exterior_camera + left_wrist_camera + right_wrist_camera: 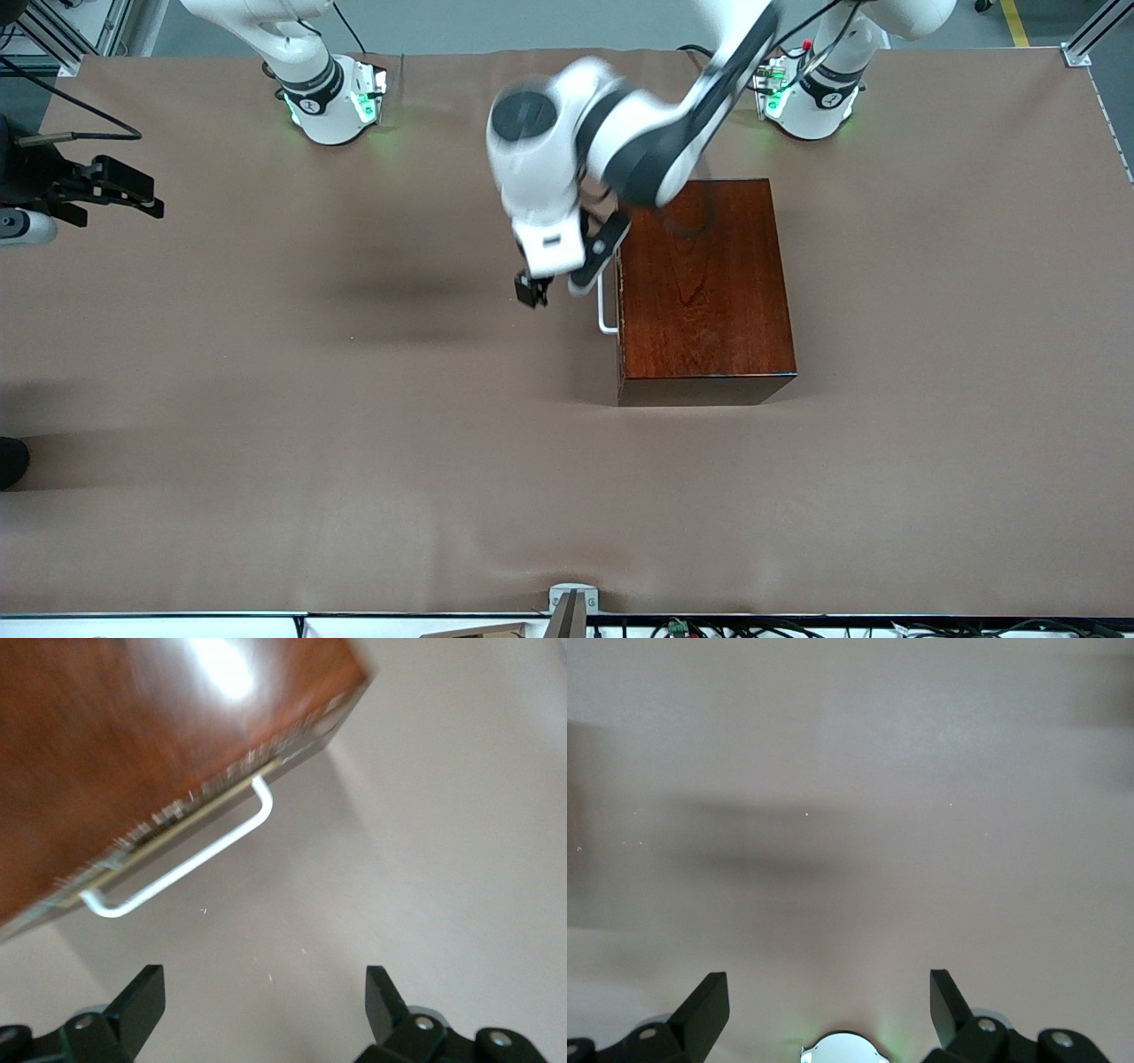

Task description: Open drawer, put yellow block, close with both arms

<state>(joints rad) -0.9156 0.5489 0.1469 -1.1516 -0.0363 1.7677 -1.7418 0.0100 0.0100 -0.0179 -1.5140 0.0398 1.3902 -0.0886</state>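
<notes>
Surface: 1 wide table covered in plain matte brown sheeting point(266, 425), faint creases running across it. Past its edge by the arm bases: grey floor, aluminium frame posts at the corners, and a strip of yellow floor tape. Cables and a metal bracket line the edge nearest the front camera.

Item 1: glossy dark reddish-brown wooden box point(704, 283), standing on the sheeting toward the left arm's end of the table. Its drawer is shut, with only a thin pale edge visible under the box top in the left wrist view. The white U-shaped bar handle point(606, 306) projects from the box face that looks toward the right arm's end.

Item 2: left gripper point(533, 290), black, 2 fingers, carried by the white arm that reaches in from the green-lit base near the box. It hangs over bare sheeting just beside the handle, not touching it. In the left wrist view the handle point(182, 868) lies ahead of the spread fingers point(142, 997), clear of both; jaws stand wide and hold nothing.

Item 3: right gripper point(124, 188), black, waiting at the right arm's end of the table, well apart from the box. The right wrist view shows its fingers point(704, 1005) spread wide over bare sheeting, holding nothing.
</notes>
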